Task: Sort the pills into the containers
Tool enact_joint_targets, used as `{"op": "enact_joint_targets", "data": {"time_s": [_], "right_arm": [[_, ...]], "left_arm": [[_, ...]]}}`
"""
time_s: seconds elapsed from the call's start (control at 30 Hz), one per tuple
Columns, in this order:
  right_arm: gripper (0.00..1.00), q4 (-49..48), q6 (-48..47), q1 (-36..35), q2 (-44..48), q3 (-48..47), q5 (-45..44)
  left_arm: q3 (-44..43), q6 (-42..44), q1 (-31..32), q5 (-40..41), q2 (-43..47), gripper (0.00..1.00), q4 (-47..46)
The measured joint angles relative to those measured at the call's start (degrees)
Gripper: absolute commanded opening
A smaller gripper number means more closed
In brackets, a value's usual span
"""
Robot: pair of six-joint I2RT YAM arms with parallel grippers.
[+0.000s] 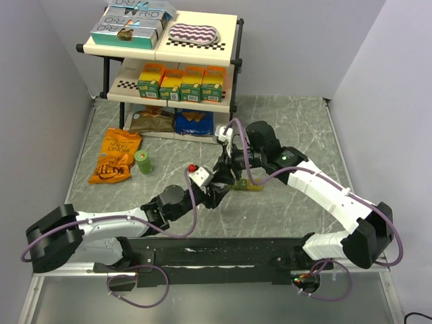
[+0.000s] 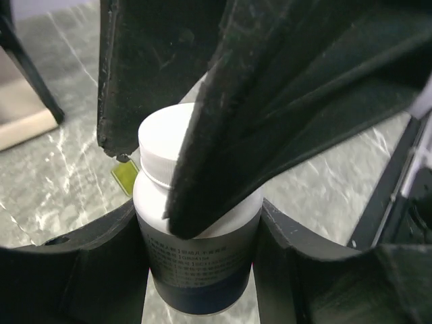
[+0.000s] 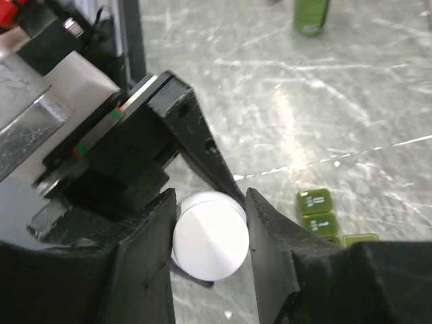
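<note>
Grip: right gripper (image 3: 210,219) half-closed on white cap (image 3: 209,243), left gripper (image 2: 199,233) clamping pill bottle (image 2: 196,277) body | handling: light, rigid, smooth plastic, probably slippery; ribbed cap rim offers best hold | containers (image 3: 316,210): on table (image 3: 351,101), just beside bottle

L arm (image 1: 108,226) & R arm (image 1: 324,192): my shells are white, joints & motor housings chunky black. Purple cables (image 1: 246,169) loop along both. Small green light on my R forearm. White wrist block (image 1: 200,177) w/ red bit on top. My fingers (image 3: 145,263) are matte black plastic, scuffed. Both arms sit on a black base rail (image 1: 216,253).
</note>
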State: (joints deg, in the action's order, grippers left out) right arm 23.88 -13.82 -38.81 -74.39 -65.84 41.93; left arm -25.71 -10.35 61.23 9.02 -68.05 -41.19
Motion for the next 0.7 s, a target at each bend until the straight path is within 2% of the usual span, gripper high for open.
{"op": "enact_joint_targets", "data": {"time_s": [0.03, 0.07, 0.17, 0.3, 0.4, 0.6, 0.7], "right_arm": [[0.73, -0.5, 0.7, 0.2, 0.0, 0.0, -0.4], [0.87, -0.6, 1.1, 0.3, 0.0, -0.1, -0.5], [1.0, 1.4, 0.2, 2.3, 0.1, -1.3, 1.0], [1.0, 6.1, -5.1, 6.1, 2.3, -5.1, 6.6], [1.0, 12.3, -13.9, 7.7, 5.2, -9.1, 12.0], [0.99, 32.0, -39.3, 5.8, 5.8, -14.1, 22.4], [0.98, 36.2, -43.6, 3.1, 4.0, -13.6, 23.1]], "left_arm": [[-0.2, -0.1, 0.0, 0.5, -0.7, 0.01, -0.9], [-0.2, -0.3, 0.0, 1.2, -1.1, 0.01, -2.1], [-0.1, -0.5, 0.0, 0.4, -0.8, 0.01, -6.7], [1.2, -0.5, -0.9, -4.9, 1.3, 0.01, -10.4], [3.3, -0.8, -2.4, -12.4, 4.5, 0.01, -10.5], [4.0, -1.2, -5.9, -27.4, 8.5, 0.01, -7.4], [3.9, -1.2, -6.6, -32.2, 9.1, 0.01, -5.7]]}}
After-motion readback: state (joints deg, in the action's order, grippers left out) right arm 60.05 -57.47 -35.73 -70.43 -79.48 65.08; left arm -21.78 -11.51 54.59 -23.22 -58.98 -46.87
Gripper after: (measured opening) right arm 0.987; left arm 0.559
